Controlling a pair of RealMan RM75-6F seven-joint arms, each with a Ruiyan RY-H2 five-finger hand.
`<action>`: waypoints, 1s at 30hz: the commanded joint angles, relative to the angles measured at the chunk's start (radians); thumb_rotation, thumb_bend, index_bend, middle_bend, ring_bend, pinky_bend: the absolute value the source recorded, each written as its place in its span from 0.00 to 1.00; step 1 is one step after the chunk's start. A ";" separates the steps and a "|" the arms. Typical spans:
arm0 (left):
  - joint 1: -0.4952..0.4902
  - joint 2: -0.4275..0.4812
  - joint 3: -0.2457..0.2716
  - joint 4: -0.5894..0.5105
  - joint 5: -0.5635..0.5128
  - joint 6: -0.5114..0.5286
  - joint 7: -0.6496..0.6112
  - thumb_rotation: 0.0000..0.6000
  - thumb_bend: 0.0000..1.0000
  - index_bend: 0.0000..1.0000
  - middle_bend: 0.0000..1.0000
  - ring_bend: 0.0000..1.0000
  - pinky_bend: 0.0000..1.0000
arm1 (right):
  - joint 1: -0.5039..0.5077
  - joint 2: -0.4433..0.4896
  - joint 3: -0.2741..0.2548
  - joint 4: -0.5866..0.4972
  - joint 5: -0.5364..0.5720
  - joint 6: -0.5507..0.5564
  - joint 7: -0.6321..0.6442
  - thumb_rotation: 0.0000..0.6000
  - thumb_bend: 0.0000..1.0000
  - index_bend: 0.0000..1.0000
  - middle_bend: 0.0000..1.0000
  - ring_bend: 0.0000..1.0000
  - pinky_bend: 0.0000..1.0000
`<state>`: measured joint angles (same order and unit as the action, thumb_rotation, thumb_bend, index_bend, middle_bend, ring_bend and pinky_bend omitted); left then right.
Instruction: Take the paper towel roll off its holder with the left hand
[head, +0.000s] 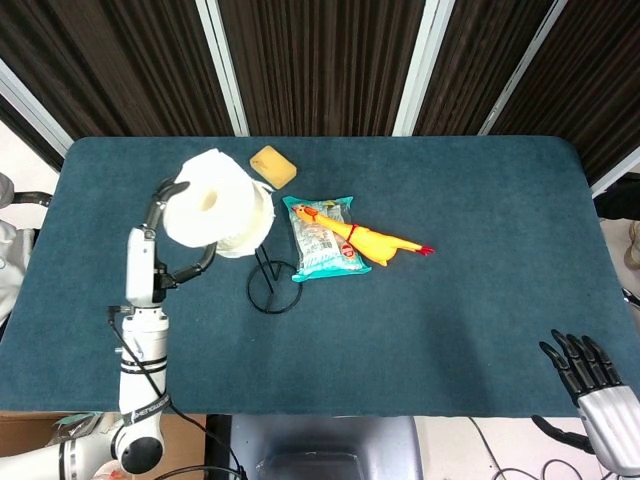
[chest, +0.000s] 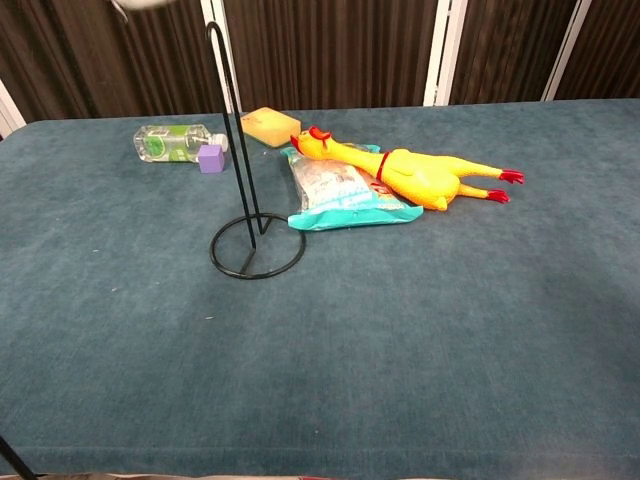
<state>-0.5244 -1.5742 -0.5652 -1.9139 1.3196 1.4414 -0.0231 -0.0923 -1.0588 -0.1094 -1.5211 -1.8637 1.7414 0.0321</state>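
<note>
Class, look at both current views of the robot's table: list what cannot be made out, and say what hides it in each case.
- Water bottle: head view, hidden behind the raised paper towel roll.
- Left hand: head view, roll covers most of its fingers; chest view, out of frame.
- Roll: chest view, cut by the top edge.
- Right hand: head view, cut by the frame corner.
- Snack bag print: too small to read.

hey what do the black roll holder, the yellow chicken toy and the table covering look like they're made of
The black wire roll holder looks like thin bent metal rod with a dark painted finish: a slim upright on a ring base. The yellow chicken toy looks like smooth, slightly glossy rubber or soft plastic, going by its moulded shape. The dark teal table covering looks like a matte fabric with a short nap, perhaps felt or carpet.
</note>
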 joint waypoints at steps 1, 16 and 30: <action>0.041 0.108 -0.047 -0.062 -0.011 0.034 0.041 1.00 0.73 0.81 0.81 0.82 0.76 | -0.004 0.001 -0.002 0.005 -0.003 0.008 0.006 1.00 0.03 0.00 0.00 0.00 0.00; 0.139 -0.017 0.213 0.553 0.021 0.054 -0.170 1.00 0.73 0.81 0.81 0.82 0.75 | -0.004 -0.012 -0.006 0.000 -0.020 -0.003 -0.030 1.00 0.03 0.00 0.00 0.00 0.00; 0.104 -0.263 0.357 0.867 0.039 -0.085 -0.235 1.00 0.61 0.51 0.55 0.44 0.10 | 0.003 -0.013 -0.005 -0.010 -0.013 -0.025 -0.049 1.00 0.03 0.00 0.00 0.00 0.00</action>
<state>-0.4103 -1.8316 -0.2169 -1.0506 1.3667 1.3887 -0.2748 -0.0891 -1.0716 -0.1145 -1.5310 -1.8765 1.7167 -0.0167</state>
